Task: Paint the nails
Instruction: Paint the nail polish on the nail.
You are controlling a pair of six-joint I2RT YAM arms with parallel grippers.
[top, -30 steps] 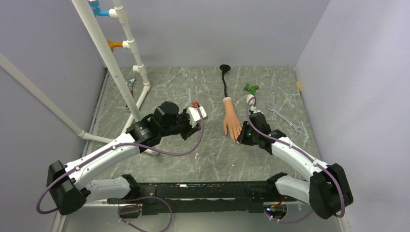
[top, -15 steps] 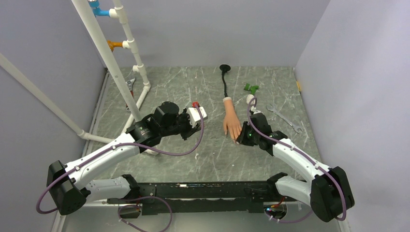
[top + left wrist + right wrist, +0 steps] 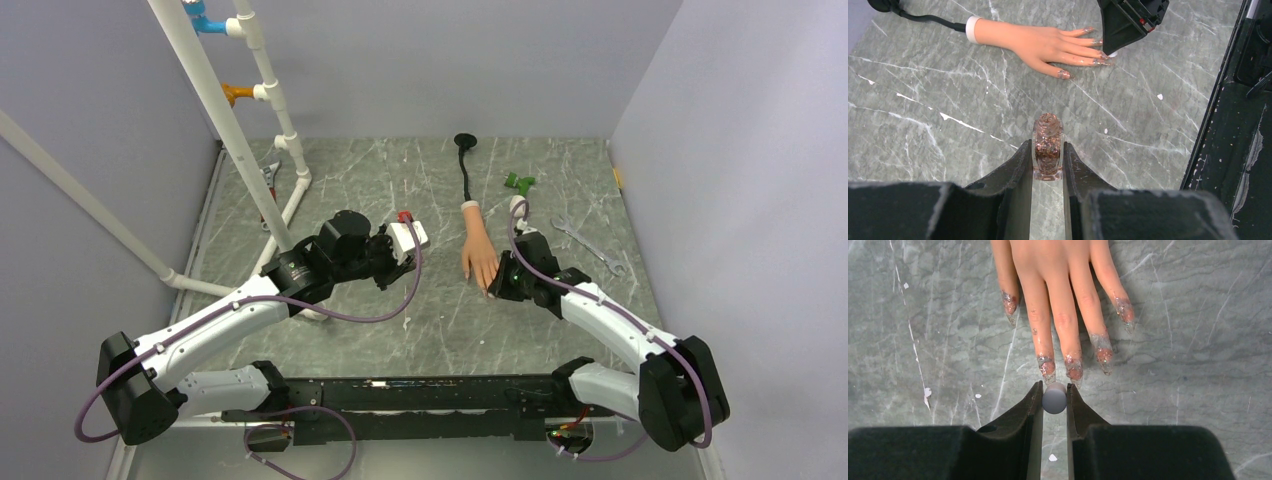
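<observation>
A peach mannequin hand (image 3: 478, 250) lies flat on the grey marbled table (image 3: 400, 320), fingers toward the arms. The nails (image 3: 1046, 365) carry glittery reddish-brown polish. My right gripper (image 3: 1054, 396) is shut on a small white rounded brush cap (image 3: 1054, 399), which sits just short of the middle fingertips, between two nails. In the left wrist view the same gripper (image 3: 1111, 50) stands over the fingertips. My left gripper (image 3: 1048, 156) is shut on a small bottle of brown glitter polish (image 3: 1048, 145), held left of the hand and apart from it.
A white pipe frame (image 3: 250, 130) rises at the back left. A black stalk with a round foot (image 3: 465, 141) runs from the hand's wrist. A green piece (image 3: 519, 183) and a metal wrench (image 3: 590, 245) lie to the right. A black rail (image 3: 420, 395) edges the near side.
The right gripper has wobbled slightly at the fingertips and is back about where it was. The left arm and bottle have not moved.
</observation>
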